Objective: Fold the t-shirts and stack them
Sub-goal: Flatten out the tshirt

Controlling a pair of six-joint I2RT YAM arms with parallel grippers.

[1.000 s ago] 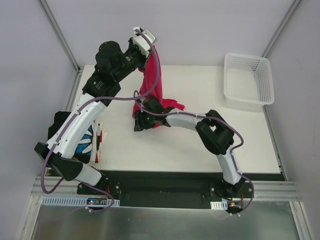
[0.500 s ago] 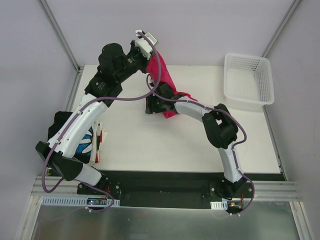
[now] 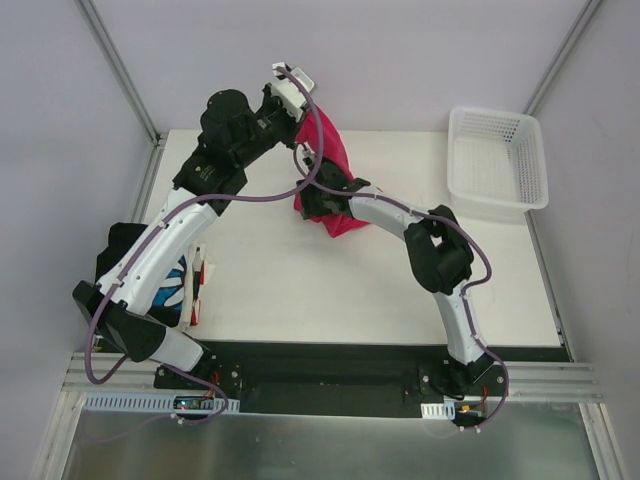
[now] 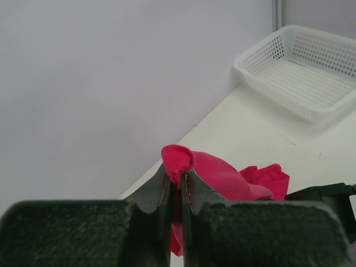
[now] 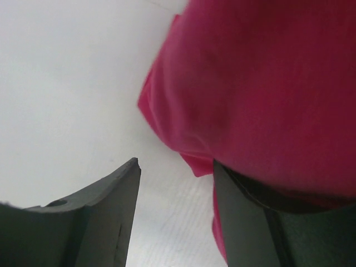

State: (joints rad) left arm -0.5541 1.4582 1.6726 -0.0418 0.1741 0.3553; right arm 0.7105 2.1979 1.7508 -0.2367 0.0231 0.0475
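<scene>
Where the overhead view takes in the whole station, one white desk (image 3: 380, 290) carries everything. Two arms are mounted at its near edge. The left arm (image 3: 160, 250) reaches up and away toward the far middle of the desk. The right arm (image 3: 440, 260) bends leftward across the middle. One white lattice basket (image 3: 500, 198) stands at the far right corner, well apart from both arms.

At least two shirts can be told apart. One crimson t-shirt (image 3: 334, 160) hangs over the far middle of the desk, its top raised and its lower part bunched on the surface. One black t-shirt (image 3: 178, 285) with a blue-and-white print lies at the left edge. Red and white cloth edges (image 3: 200, 290) show just beside it.

The left hand (image 4: 176, 175) is closed tight on a pinched fold at the top of the crimson t-shirt. The right hand (image 5: 175, 167) sits low against the same garment, its fingers parted with a clear gap between them. Cloth drapes over one finger (image 5: 245, 222), but the hand grips nothing.

The left arm covers most of the pile at the left edge, so the garments in it cannot be counted. The right wrist view is blurred and shows only part of the crimson cloth. In the overhead view the right hand hides the shirt's lower middle.
</scene>
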